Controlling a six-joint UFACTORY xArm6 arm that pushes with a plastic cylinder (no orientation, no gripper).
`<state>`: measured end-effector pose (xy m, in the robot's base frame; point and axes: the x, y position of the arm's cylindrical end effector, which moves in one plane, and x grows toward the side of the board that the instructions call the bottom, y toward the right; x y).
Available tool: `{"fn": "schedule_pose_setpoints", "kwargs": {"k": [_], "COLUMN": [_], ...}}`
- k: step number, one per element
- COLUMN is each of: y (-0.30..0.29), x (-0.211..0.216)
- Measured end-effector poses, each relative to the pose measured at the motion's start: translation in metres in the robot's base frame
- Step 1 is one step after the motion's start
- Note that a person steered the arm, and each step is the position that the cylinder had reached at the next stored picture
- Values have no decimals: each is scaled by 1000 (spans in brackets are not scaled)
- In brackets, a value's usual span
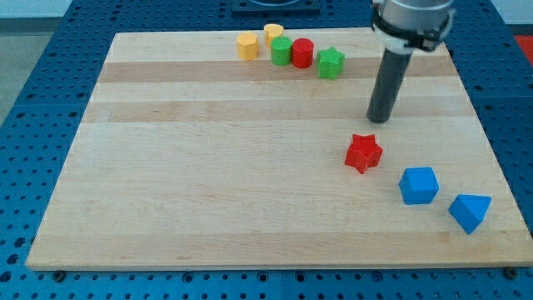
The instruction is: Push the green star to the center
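Observation:
The green star (pixel 331 62) sits near the view's top edge of the wooden board (pixel 208 183), at the right end of a row of blocks. My tip (pixel 381 119) is down on the board, below and to the right of the green star and apart from it. The red star (pixel 364 152) lies just below my tip and slightly to its left, not touching.
Left of the green star stand a red cylinder (pixel 302 52), a green cylinder (pixel 281 50), a yellow block (pixel 246 45) and another yellow block (pixel 273 33). A blue cube (pixel 418 184) and a blue triangular block (pixel 470 211) lie at the lower right.

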<state>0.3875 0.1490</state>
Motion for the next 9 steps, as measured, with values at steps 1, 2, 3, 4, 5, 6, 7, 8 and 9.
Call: {"fn": "schedule_pose_setpoints", "kwargs": {"k": [1,2,3,4,5,6,7,8,9], "y": [0,1,1,-11,-34,-59,-84,-100,-114], "x": [-42,-77,-112,-126,-125,-115,-99,-80,-61]}}
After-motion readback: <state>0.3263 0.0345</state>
